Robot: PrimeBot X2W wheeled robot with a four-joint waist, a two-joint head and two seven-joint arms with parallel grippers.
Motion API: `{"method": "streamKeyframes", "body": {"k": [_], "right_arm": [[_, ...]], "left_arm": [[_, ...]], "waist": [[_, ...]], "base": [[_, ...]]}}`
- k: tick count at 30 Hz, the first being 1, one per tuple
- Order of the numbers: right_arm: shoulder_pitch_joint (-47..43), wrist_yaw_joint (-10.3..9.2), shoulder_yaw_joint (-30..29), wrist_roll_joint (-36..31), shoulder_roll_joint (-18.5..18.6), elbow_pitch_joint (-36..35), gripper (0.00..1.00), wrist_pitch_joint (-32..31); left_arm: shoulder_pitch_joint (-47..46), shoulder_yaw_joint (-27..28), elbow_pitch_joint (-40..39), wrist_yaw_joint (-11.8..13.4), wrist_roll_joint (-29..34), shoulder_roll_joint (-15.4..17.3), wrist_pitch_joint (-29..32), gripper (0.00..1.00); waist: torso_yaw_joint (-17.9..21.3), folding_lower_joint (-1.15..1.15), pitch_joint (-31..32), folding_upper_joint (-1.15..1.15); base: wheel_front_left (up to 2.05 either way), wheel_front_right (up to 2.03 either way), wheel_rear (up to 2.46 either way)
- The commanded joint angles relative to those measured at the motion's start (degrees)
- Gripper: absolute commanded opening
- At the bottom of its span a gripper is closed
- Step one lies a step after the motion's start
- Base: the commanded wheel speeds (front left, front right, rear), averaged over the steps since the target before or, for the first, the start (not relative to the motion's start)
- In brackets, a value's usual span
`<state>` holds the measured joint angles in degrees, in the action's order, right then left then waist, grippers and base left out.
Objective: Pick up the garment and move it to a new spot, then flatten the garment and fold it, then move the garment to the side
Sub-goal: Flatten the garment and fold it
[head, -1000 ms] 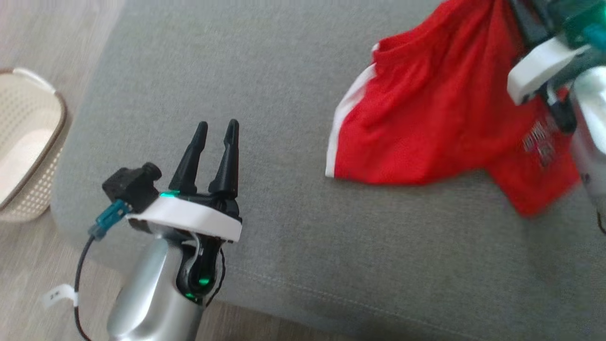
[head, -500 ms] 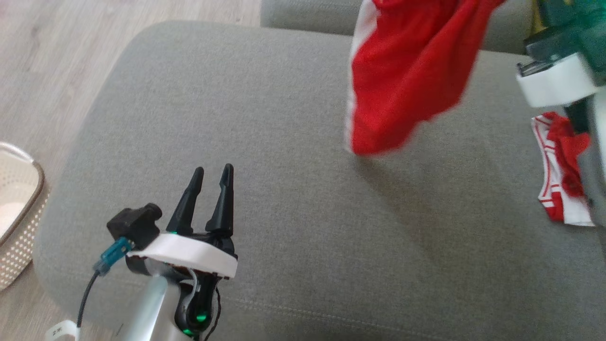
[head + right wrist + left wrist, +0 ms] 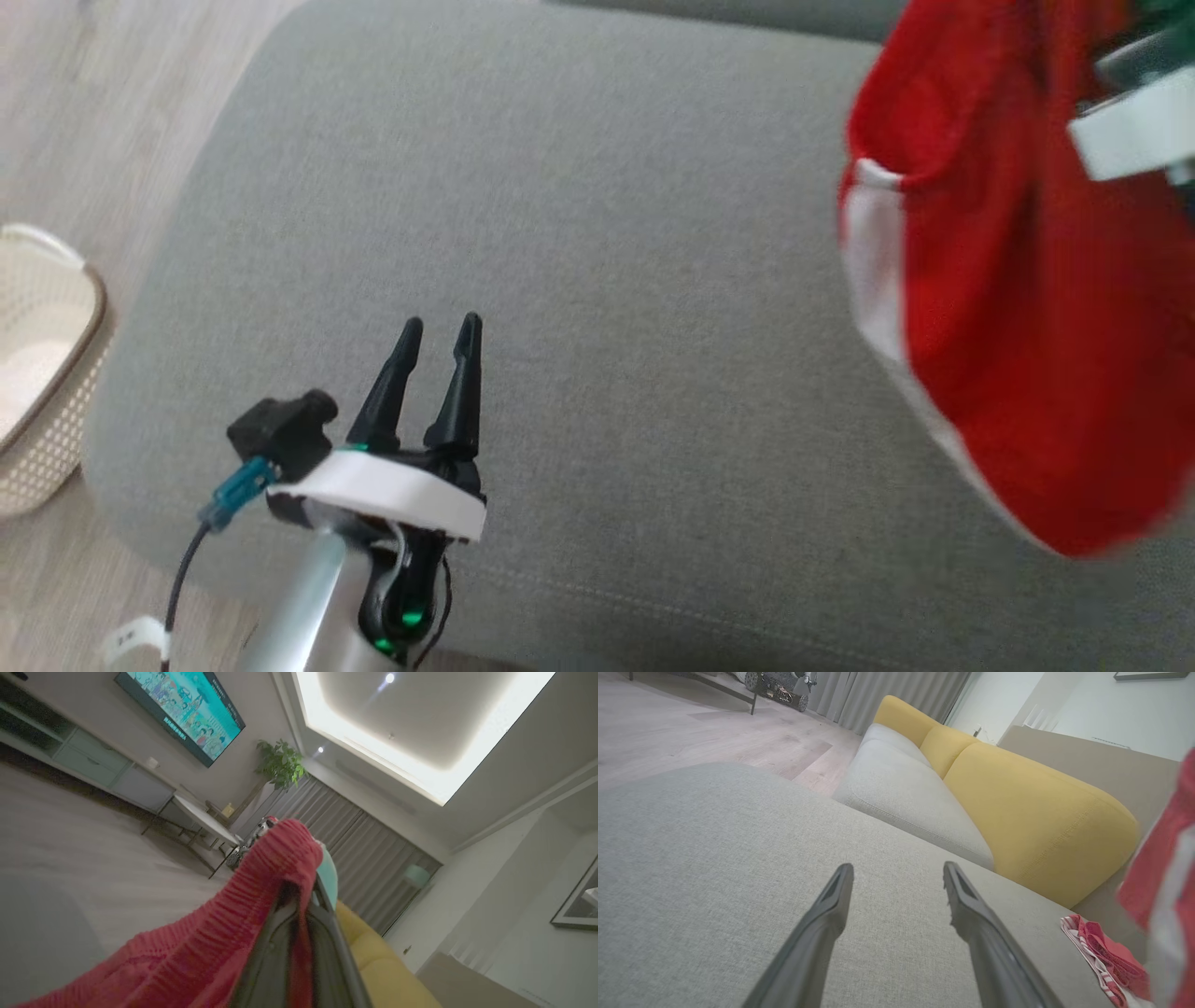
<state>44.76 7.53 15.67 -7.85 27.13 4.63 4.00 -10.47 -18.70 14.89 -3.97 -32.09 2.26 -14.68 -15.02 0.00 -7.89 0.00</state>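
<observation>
Above the grey cushion [image 3: 597, 233], the right gripper [image 3: 299, 914] is pinching the red garment [image 3: 1018, 327] by its ribbed edge, cloth hanging limp, seemingly light; the left gripper [image 3: 439, 327] is hovering spread wide

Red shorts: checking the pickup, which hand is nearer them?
Right. The right hand is shut on the red shorts, holding them up; the left hand hovers open over the grey cushion, well apart.

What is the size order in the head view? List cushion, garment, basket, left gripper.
1. cushion
2. garment, hanging near the camera
3. left gripper and basket: unsure, basket cut off at the edge
</observation>
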Motion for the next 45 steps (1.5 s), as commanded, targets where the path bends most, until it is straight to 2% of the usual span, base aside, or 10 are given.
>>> {"method": "streamKeyframes", "body": {"k": [1, 4, 9, 17, 18, 19, 26, 35, 40, 45], "right_arm": [[3.49, -0.04, 4.07, 1.6, 1.37, 2.86, 0.0, -0.64], [7.41, -0.04, 10.79, 3.36, 2.3, 11.39, 0.0, -0.32], [14.56, -0.04, 18.0, 0.72, 1.19, 29.69, 0.0, 1.71], [23.96, -0.04, 18.4, -1.69, -2.49, 47.3, 0.03, 5.82], [24.77, -0.04, 18.03, -1.96, -3.09, 49.14, 0.79, 6.15], [25.52, -0.04, 17.54, -2.23, -3.63, 50.9, 1.0, 6.28], [26.96, -0.04, 14.8, -3.04, -7.19, 59.8, 1.0, 7.24], [24.04, -0.04, 7.25, -0.03, -10.6, 62.7, 1.0, 9.98], [19.18, -0.04, 3.86, 2.81, -12.7, 58.97, 1.0, 10.9], [10.1, -0.04, 0.16, 7.3, -14.26, 48.17, 1.0, 10.97]], "left_arm": [[-4.06, 1.05, -2.35, -0.21, -0.81, 0.62, -0.31, 1.0], [-5.86, 0.0, -2.58, -0.36, -1.72, 0.62, -0.31, 1.0], [-8.7, -1.84, -2.82, -0.61, -3.52, 0.62, -0.32, 1.0], [-11.01, -3.71, -3.22, -0.31, -5.6, 0.62, -0.32, 1.0], [-11.1, -3.77, -3.2, -0.22, -5.71, 0.62, -0.32, 1.0], [-11.13, -3.78, -3.19, -0.13, -5.8, 0.62, -0.32, 1.0], [-10.67, -2.33, -2.61, 0.13, -5.11, 0.62, -0.32, 1.0], [-9.79, 1.18, -1.87, -0.29, -1.77, 0.62, -0.32, 1.0], [-8.15, 3.37, -1.53, -0.55, -0.42, 0.62, -0.32, 1.0], [-6.46, 4.78, -1.41, -0.69, 0.59, 0.62, -0.32, 1.0]], "waist": [[-2.84, 0.0, -4.28, 0.0], [-4.89, 0.0, -7.89, 0.0], [-8.43, 0.0, -12.9, 0.0], [-12.32, 0.0, -16.5, 0.0], [-12.52, 0.0, -16.61, 0.0], [-12.63, 0.0, -16.67, 0.0], [-10.01, 0.0, -14.72, 0.0], [-1.15, 0.0, -8.38, 0.0], [4.24, 0.0, -4.43, 0.0], [8.77, 0.0, -1.39, 0.0]], "base": [[0.0, 0.0, 0.0], [0.0, 0.0, 0.0], [0.0, 0.0, 0.0], [0.0, 0.0, 0.0], [0.0, 0.0, 0.0], [0.0, 0.0, 0.0], [0.0, 0.0, 0.0], [0.0, 0.0, 0.0], [0.0, 0.0, 0.0], [0.0, 0.0, 0.0]]}}
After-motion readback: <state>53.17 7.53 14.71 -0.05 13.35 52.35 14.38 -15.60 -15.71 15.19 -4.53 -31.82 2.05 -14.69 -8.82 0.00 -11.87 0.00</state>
